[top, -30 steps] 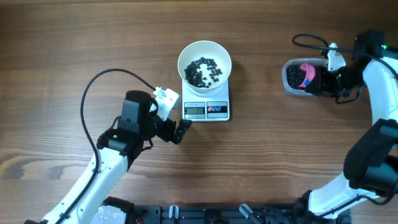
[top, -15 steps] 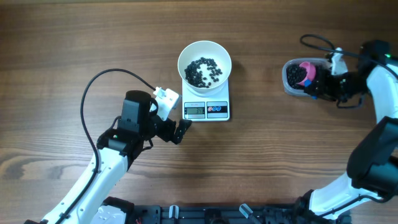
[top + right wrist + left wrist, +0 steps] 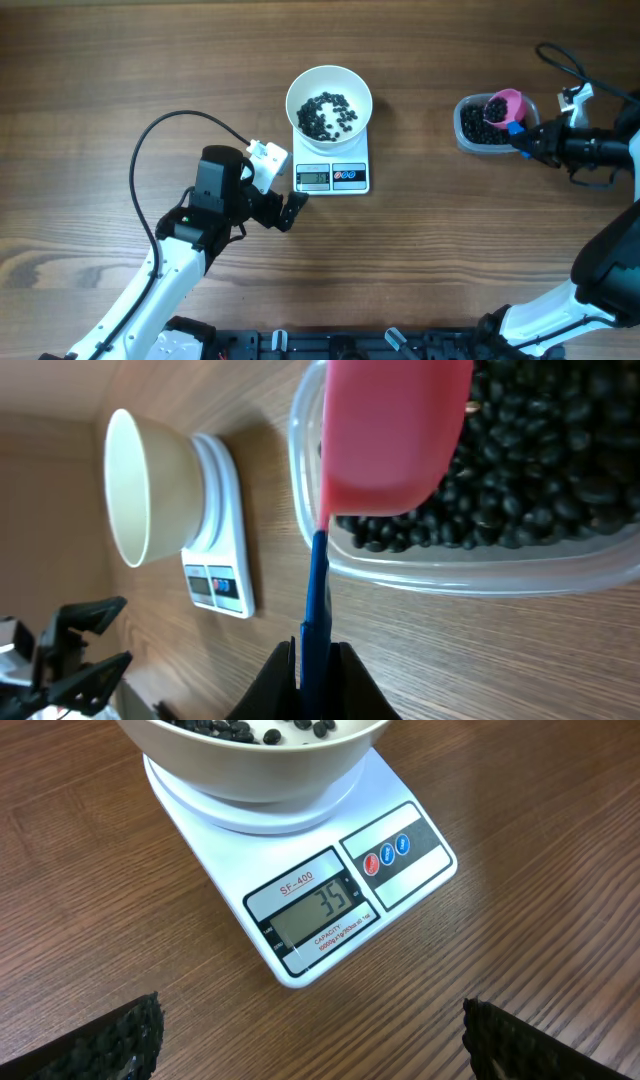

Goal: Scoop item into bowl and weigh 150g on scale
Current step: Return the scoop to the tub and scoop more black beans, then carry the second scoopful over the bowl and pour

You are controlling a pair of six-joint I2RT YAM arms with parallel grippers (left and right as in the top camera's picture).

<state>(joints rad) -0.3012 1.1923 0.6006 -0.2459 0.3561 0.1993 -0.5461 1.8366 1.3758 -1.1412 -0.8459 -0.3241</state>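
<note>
While a thin layer of black beans (image 3: 328, 112) lies in the white bowl (image 3: 300, 88), the bowl stands on the scale (image 3: 400, 870), display reading 35. Left gripper (image 3: 294, 208): fingers spread wide, empty, just beside the scale's front left corner. Well apart to the right: clear tub (image 3: 466, 137) holding more beans; pink scoop (image 3: 503, 105) over it, beans showing inside; right gripper (image 3: 527, 142) pinched on its blue handle (image 3: 316, 590).

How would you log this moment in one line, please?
right gripper shut on scoop above tub | left gripper open near scale | bowl on scale, holding beans | display 35
</note>
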